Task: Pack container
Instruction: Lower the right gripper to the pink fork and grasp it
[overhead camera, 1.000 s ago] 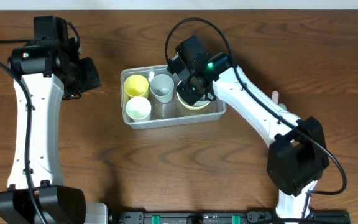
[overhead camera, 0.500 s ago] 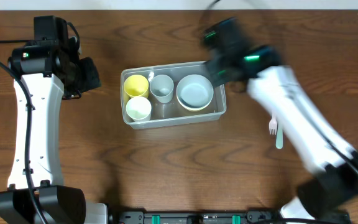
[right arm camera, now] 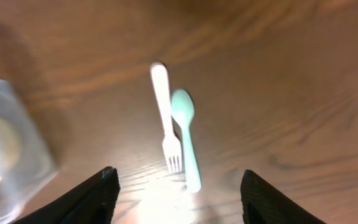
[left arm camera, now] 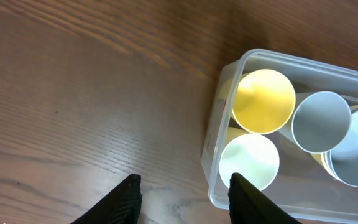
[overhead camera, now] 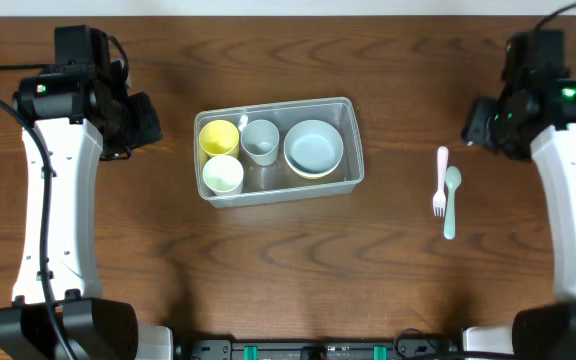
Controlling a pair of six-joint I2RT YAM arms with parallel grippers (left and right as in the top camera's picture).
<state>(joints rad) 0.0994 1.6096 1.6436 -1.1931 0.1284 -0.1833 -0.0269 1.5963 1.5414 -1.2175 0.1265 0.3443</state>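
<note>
Right jaws stand wide apart and hold nothing, hanging over the white fork [right arm camera: 165, 112] and the pale green spoon [right arm camera: 187, 137]; left jaws are likewise spread and empty, above bare table [overhead camera: 268, 280] just beside the left end of the container [left arm camera: 213, 149].

Seen from overhead, the container sits at the middle of the table, well apart from the cutlery on its right; inside it are a yellow cup [overhead camera: 218, 136], a cream cup [overhead camera: 222, 174], a grey cup [overhead camera: 261, 140] and a pale blue bowl [overhead camera: 313, 147] nested in a yellowish one, all upright. By my reading the cups and bowls are packed, and the fork and spoon are what remain.

The risks lie mostly with that pair. They lie side by side, so close that I cannot tell whether they touch; jaws closing on one may catch or shove the other. Both are thin and flat on the wood, so the jaws could scrape the table or let a handle slip out. The right wrist view is blurred, which makes a careful aim harder to judge. Free room in the container looks small, mainly the strip along its near wall; a long piece dropped carelessly could rest across a cup, tip it, or hang over the rim. The tub looks light, and a nudge might slide it.
</note>
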